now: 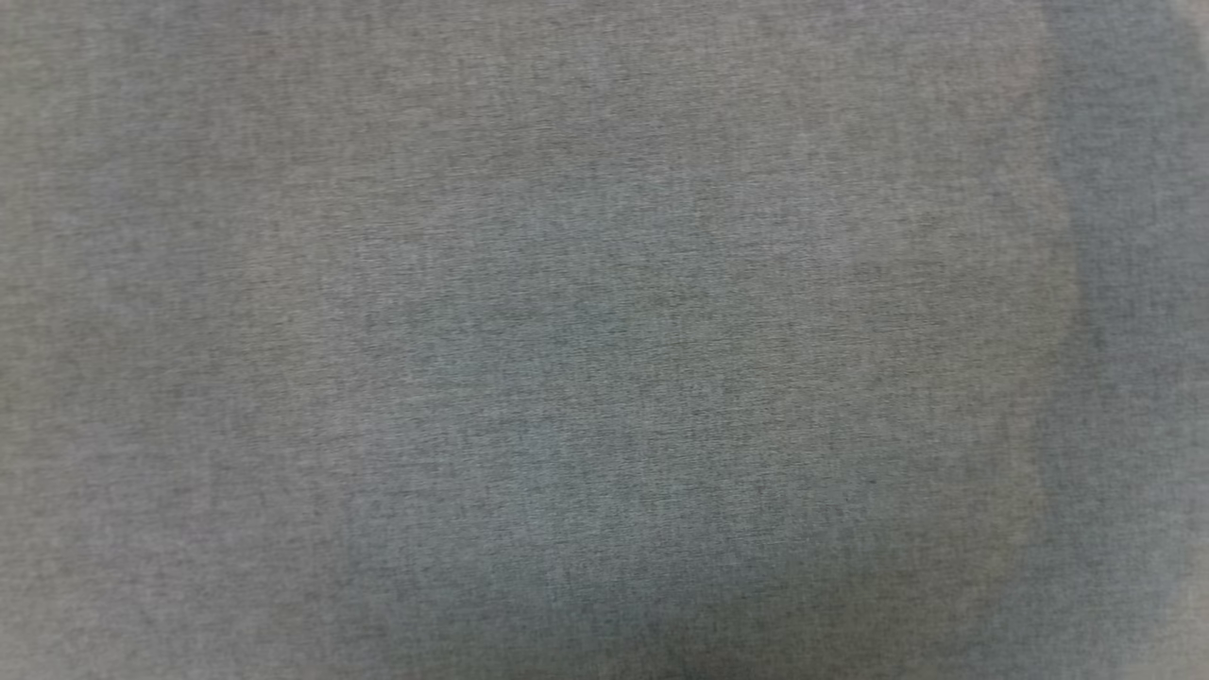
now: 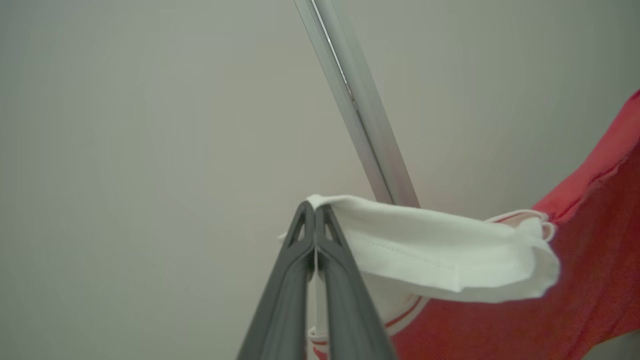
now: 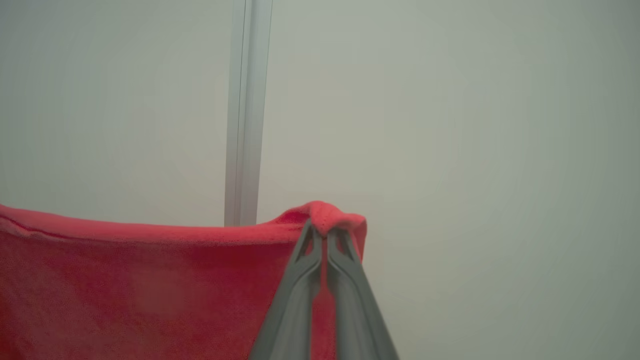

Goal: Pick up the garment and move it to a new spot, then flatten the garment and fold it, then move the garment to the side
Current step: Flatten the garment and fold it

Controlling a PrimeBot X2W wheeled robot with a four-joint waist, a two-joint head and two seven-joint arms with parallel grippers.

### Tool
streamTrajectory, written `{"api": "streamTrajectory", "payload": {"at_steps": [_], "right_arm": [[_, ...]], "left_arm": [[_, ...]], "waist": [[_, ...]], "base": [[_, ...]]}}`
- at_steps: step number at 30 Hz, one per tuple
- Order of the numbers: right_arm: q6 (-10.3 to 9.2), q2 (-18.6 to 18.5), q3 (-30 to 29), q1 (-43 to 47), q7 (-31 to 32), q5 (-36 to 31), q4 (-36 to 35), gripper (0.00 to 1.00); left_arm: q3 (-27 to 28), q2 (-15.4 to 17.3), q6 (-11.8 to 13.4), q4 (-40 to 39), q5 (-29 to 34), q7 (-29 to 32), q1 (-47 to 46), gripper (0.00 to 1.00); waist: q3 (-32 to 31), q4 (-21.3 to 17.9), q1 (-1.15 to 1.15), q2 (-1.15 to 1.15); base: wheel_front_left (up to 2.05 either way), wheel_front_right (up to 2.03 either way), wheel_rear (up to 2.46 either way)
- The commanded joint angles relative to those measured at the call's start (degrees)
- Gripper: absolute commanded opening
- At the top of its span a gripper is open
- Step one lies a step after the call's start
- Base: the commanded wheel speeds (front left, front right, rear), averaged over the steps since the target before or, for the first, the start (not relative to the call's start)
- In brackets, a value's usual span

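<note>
The garment [image 2: 575, 280] is red cloth with a white, red-striped part. In the left wrist view my left gripper [image 2: 315, 212] is shut on the white edge [image 2: 425, 250], which hangs off to the right and meets the red cloth. In the right wrist view my right gripper [image 3: 325, 227] is shut on a bunched corner of the red garment [image 3: 140, 290], whose top edge stretches away to the left. Both grippers hold the cloth up in the air in front of a pale wall.
A grey woven table cover [image 1: 604, 340] lies under the head camera. A silver metal bar [image 2: 360, 110] crosses the pale wall behind the left gripper, and the same kind of metal bar [image 3: 245, 110] stands upright behind the right gripper.
</note>
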Motion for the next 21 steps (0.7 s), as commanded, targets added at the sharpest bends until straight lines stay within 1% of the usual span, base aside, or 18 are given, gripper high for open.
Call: {"api": "streamTrajectory", "payload": {"at_steps": [1, 3, 5, 8, 10, 13, 15, 19, 21], "right_arm": [[-0.03, -1.09, 0.97, 2.27, -0.49, 0.66, -0.04, 0.0], [-0.04, -2.36, 2.09, 6.54, -0.52, 1.59, -0.64, 0.0], [-0.04, -4.02, 2.04, 11.17, -0.57, 2.93, -3.14, 0.0], [-0.04, -6.74, 1.34, 21.15, -0.54, 5.56, -7.93, 0.0], [-0.08, -8.91, 0.17, 28.89, -0.55, 7.37, -11.02, 0.0], [-0.1, -11.72, -2.95, 41.21, -0.56, 9.92, -15.01, 0.0], [-0.11, -12.53, -5.5, 50.25, -0.56, 11.36, -17.17, 0.0], [-0.11, -12.12, -11.5, 65.48, -0.56, 12.68, -21.95, 0.0], [-0.11, -10.72, -14.43, 72.37, -0.57, 12.8, -24.03, 0.0]], "left_arm": [[0.63, 1.1, -0.02, -1.49, -2.26, -0.24, 3.85, 0.0], [1.23, 1.99, -0.02, -4.37, -5.32, -0.25, 12.57, 0.0], [2.01, 3.04, -0.02, -7.71, -8.21, -0.25, 21.97, 0.0], [4.23, 4.35, 0.08, -13.09, -11.49, -0.26, 36.79, 0.0], [5.82, 4.35, 0.69, -17.01, -13.55, -0.27, 47.14, 0.0], [8.3, 4.82, 2.77, -23.13, -16.23, -0.27, 61.58, 0.0], [9.24, 5.04, 4.25, -27.06, -17.49, -0.28, 70.41, 0.0], [9.4, 5.97, 7.44, -35.62, -18.03, -0.27, 83.89, 0.0], [9.1, 6.96, 9.13, -39.14, -17.84, -0.28, 88.94, 0.0]], "waist": [[-0.37, 1.04, 0.0, 0.0], [-1.85, 1.92, 0.0, 0.0], [-3.72, 2.66, 0.0, 0.0], [-7.45, 3.51, 0.0, 0.0], [-10.29, 4.09, 0.0, 0.0], [-14.21, 4.67, 0.0, 0.0], [-16.58, 5.0, 0.0, 0.0], [-19.58, 5.23, 0.0, 0.0], [-20.25, 5.22, 0.0, 0.0]], "base": [[0.0, 0.0, 0.0], [0.0, 0.0, 0.0], [0.0, 0.0, 0.0], [0.0, 0.0, 0.0], [0.0, 0.0, 0.0], [0.0, 0.0, 0.0], [0.0, 0.0, 0.0], [0.0, 0.0, 0.0], [0.0, 0.0, 0.0]]}}
